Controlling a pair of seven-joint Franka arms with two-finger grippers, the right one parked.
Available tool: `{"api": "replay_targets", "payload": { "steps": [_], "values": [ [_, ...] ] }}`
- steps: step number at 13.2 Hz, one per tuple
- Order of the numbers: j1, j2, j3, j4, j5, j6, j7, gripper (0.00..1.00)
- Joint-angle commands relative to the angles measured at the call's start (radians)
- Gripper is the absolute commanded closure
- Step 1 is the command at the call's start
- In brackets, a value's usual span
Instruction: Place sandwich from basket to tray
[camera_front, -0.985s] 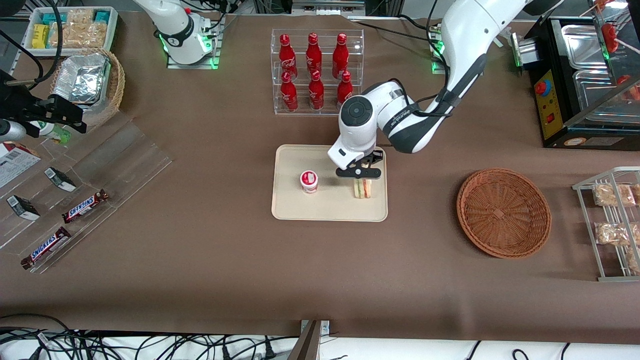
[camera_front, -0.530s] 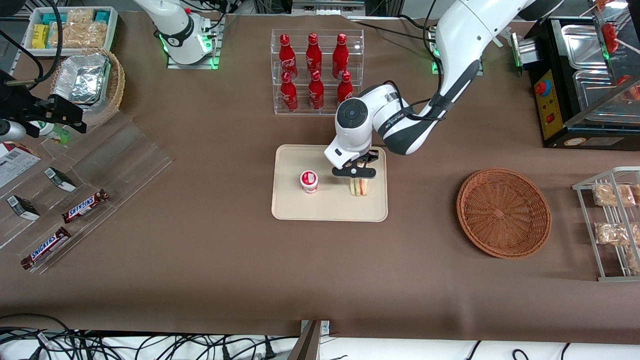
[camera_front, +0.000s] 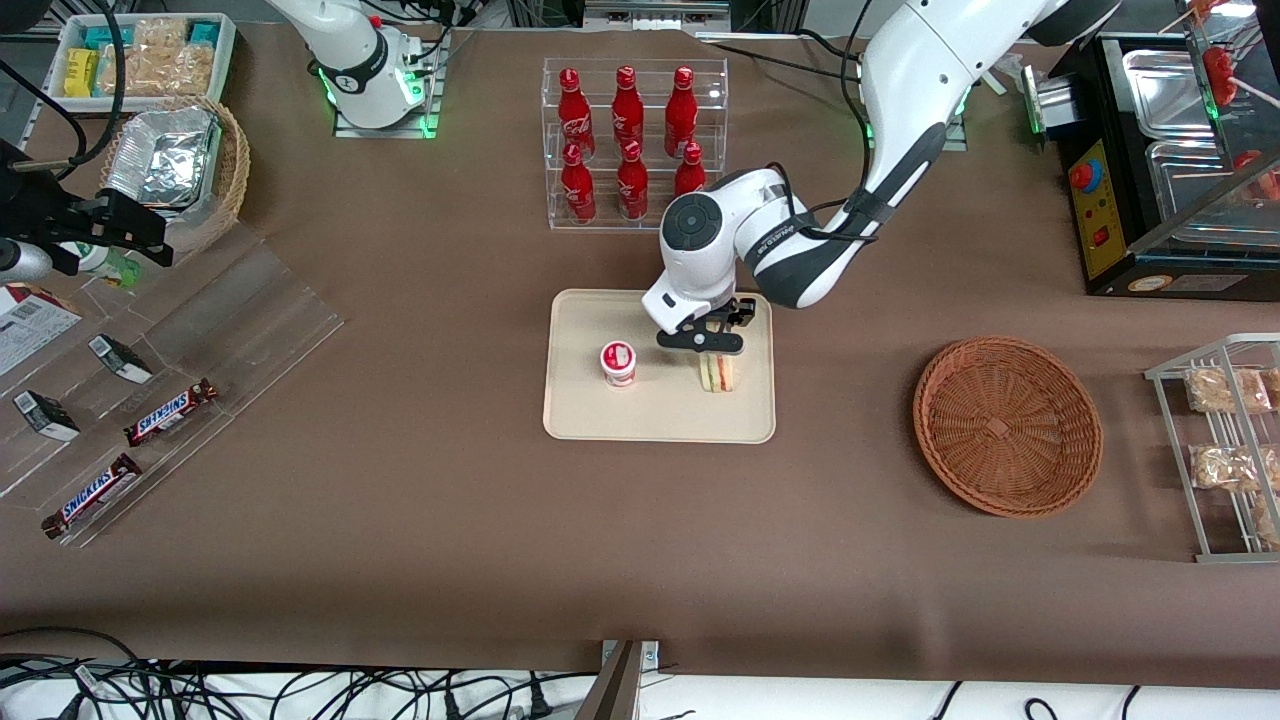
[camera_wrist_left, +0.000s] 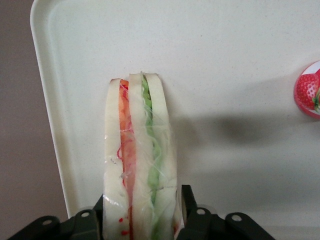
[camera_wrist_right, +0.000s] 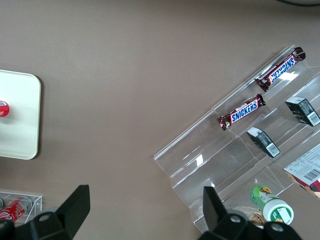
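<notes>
The end effector (camera_front: 708, 344) is releasing the clear-wrapped triangular sandwich (camera_wrist_left: 140, 160), standing on edge on the flat cream-beige tray (camera_front: 600, 420).

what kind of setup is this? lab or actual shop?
Likely a lab mock-up of a snack kiosk: cola bottles in a clear rack, Snickers bars on acrylic steps, loose cables along the table edge. The claw is letting go of the sandwich on the tray.

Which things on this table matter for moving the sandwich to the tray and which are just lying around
Job:
- sandwich, upright on the tray, with the gripper letting go
- basket, now without the sandwich

Lying about:
- strawberry cup on the tray
- red bottles in a clear rack
- Snickers bars
- foil tray in a tan basket
</notes>
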Motion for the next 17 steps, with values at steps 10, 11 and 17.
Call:
{"api": "replay_targets", "payload": {
  "steps": [10,11,17],
  "values": [
    [0.176,-0.162,-0.002,0.264,-0.123,-0.268,-0.033,0.00],
    [0.216,-0.186,-0.004,0.264,-0.151,-0.270,-0.017,0.00],
    [0.367,-0.271,-0.004,0.280,-0.288,-0.337,0.206,0.00]
  ]
}}
